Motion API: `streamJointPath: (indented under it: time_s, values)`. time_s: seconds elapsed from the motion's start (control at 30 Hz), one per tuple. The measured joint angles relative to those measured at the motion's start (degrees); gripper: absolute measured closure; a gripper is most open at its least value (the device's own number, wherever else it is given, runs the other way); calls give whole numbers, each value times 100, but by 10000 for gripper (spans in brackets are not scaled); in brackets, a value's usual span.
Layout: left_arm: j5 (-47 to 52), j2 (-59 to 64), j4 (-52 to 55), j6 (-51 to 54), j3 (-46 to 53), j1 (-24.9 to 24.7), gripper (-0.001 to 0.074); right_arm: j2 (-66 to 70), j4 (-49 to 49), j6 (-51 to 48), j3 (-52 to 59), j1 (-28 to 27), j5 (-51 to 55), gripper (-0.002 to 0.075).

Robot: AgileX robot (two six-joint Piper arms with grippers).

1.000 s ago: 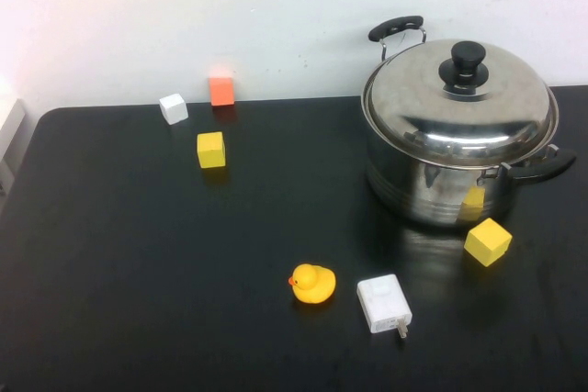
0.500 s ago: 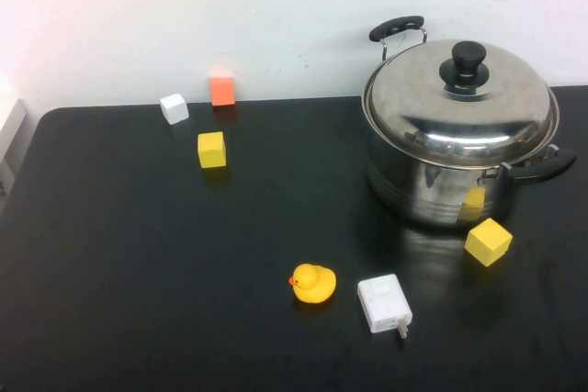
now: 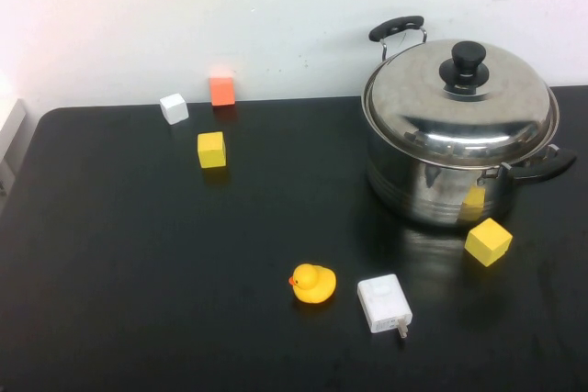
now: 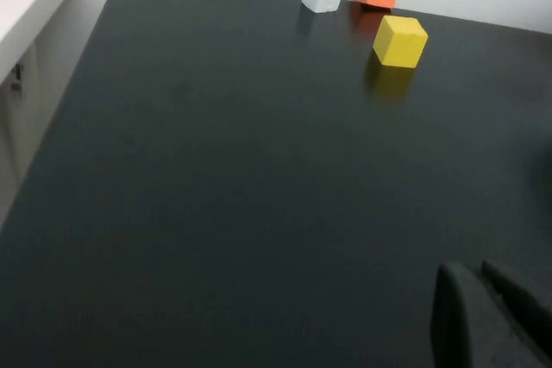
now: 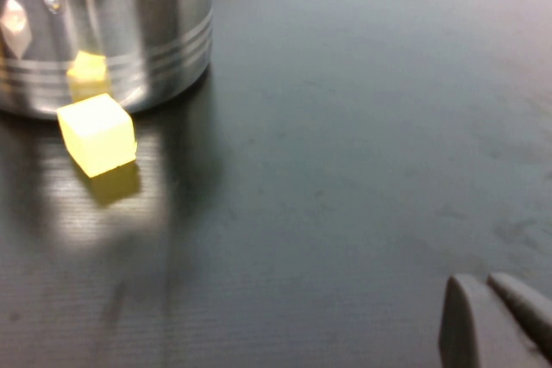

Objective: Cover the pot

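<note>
The large shiny steel pot (image 3: 441, 190) with two black side handles stands at the back right of the black table. The domed steel lid (image 3: 459, 103) with its black knob (image 3: 466, 61) sits on top of it. The pot's lower wall also shows in the right wrist view (image 5: 103, 32). Neither arm shows in the high view. My left gripper (image 4: 479, 277) is shut and empty over bare table at the near left. My right gripper (image 5: 483, 286) is shut and empty over bare table, well away from the pot.
A yellow block (image 3: 488, 241) lies just in front of the pot. A yellow duck (image 3: 313, 283) and a white charger (image 3: 384, 304) lie near the front middle. White (image 3: 173, 108), orange (image 3: 221, 90) and yellow (image 3: 211, 150) blocks sit at the back left.
</note>
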Motion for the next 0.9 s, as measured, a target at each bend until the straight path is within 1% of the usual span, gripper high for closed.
streamJointPath:
  time_s: [0.23, 0.9]
  values:
    - [0, 0, -115, 237, 0, 0, 736, 0, 0, 0, 0, 0, 0, 728]
    - [0, 0, -165, 267, 0, 46, 737, 0, 0, 0, 0, 0, 0, 728]
